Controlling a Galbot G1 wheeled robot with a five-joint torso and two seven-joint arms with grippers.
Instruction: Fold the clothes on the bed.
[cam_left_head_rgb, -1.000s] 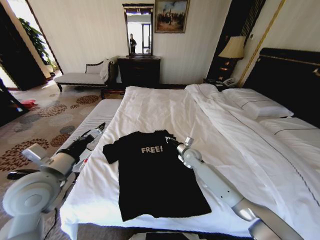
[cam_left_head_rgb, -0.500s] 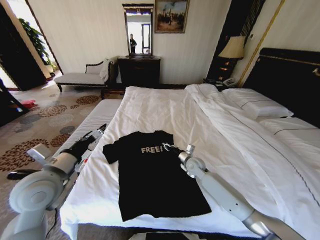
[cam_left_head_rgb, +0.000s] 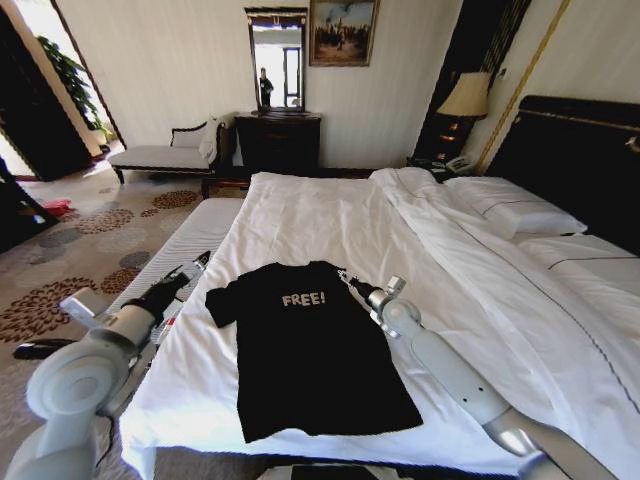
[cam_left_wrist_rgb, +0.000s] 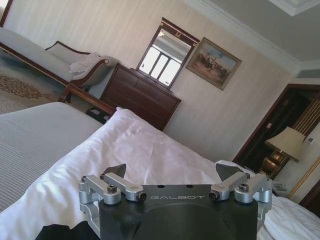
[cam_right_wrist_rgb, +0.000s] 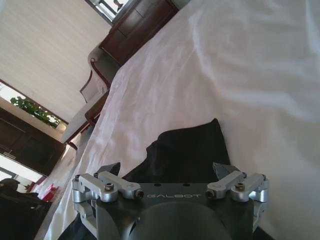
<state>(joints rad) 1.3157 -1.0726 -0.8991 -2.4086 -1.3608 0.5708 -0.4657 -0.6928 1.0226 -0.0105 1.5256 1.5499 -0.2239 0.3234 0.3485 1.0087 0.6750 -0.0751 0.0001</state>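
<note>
From your head camera, the black short-sleeved cotton T-shirt with white "FREE!" lettering (cam_left_head_rgb: 300, 345) lies flat near the foot edge of the large white-sheeted bed with dark wooden headboard (cam_left_head_rgb: 420, 230), toward the bed's left side, its hem reaching close to the foot edge. Your right gripper (cam_left_head_rgb: 350, 282) sits at the shirt's right sleeve, low over the fabric. Your left gripper (cam_left_head_rgb: 199, 261) hangs beside the bed's left edge, just off the shirt's left sleeve.

In your left wrist camera, the left gripper (cam_left_wrist_rgb: 170, 172) has its fingers spread apart with nothing between them, above the white sheet; a sliver of black cloth shows by the gripper body.

In your right wrist camera, the right gripper (cam_right_wrist_rgb: 167, 168) is likewise released, fingers wide, with the shirt's black sleeve (cam_right_wrist_rgb: 187, 152) lying between them on the white sheet.
</note>
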